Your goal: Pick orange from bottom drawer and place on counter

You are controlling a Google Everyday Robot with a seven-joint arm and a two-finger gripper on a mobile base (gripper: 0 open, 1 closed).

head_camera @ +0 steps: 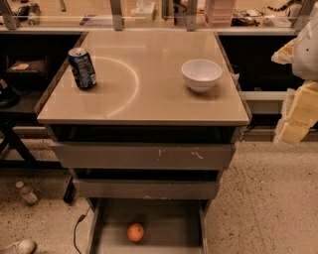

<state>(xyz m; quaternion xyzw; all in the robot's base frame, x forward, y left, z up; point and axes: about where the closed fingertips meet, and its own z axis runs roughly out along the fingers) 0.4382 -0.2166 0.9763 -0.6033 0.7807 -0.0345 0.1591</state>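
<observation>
The orange (135,232) lies on the grey floor of the bottom drawer (169,223), which is pulled out at the foot of the cabinet. It sits left of the drawer's middle, near the front. The counter (144,89) is the glossy beige top above, marked with a pale curved arc. My gripper (295,99) hangs at the right edge of the view, beside the counter's right side and well above and to the right of the orange. Its cream-yellow parts are partly cut off by the frame, and it holds nothing that I can see.
A blue soda can (82,68) stands on the counter's left side and a white bowl (201,74) on its right. Two upper drawers (144,156) stick out slightly. A cluttered shelf (149,15) runs behind. A small bottle (27,193) and a cable (79,225) lie on the speckled floor at left.
</observation>
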